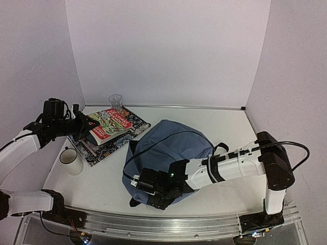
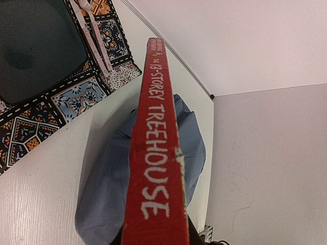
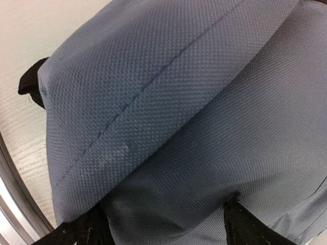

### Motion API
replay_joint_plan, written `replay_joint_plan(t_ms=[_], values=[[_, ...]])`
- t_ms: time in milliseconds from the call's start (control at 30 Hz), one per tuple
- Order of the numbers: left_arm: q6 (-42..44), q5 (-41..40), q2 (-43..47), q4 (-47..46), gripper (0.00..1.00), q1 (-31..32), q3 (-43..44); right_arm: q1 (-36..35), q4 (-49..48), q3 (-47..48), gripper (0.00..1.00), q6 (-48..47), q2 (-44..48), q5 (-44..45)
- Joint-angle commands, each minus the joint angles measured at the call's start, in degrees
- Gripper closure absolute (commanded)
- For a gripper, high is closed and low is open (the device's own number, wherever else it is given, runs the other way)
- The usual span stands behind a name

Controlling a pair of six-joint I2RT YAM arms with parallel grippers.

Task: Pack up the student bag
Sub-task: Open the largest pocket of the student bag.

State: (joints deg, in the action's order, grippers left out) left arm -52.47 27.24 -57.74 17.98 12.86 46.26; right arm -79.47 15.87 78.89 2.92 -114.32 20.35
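Grey-blue student bag [image 1: 168, 150] lies on the white table [image 1: 225, 127], right of centre in the top view. The right gripper [image 1: 158, 196] sits at its near end, on an arm that reaches across from the right. At the left, the left gripper [image 1: 87, 125] is clamped on a red book [image 1: 110, 122], held tilted over a patterned placemat [image 1: 115, 145]. A white cup [image 1: 71, 161] stands just beside the patterned placemat, and a clear cup [image 1: 115, 100] stands farther back. From the left wrist, the red spine runs out from the pincer, with the bag on the table beyond and apart from it. From the right wrist, blue fabric fills the view, and two black fingers [image 3: 84, 232] stand apart, pressed against it.
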Motion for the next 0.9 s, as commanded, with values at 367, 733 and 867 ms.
replay_joint_plan(t_ms=[367, 733, 867], values=[[2.8, 5.46, 2.75, -1.27, 1.0, 0.14, 2.97, 0.91, 3.75, 3.27, 1.0, 0.92, 8.38, 5.19], [1.0, 9.98, 6.13, -0.71, 1.0, 0.14, 1.16, 9.66, 1.2, 3.36, 1.0, 7.49, 15.1, -0.29], [-1.02, 11.09, 8.93, -0.68, 1.0, 0.18, -1.36, 14.32, -3.97, 0.96, 1.0, 10.69, 19.38, -5.66]])
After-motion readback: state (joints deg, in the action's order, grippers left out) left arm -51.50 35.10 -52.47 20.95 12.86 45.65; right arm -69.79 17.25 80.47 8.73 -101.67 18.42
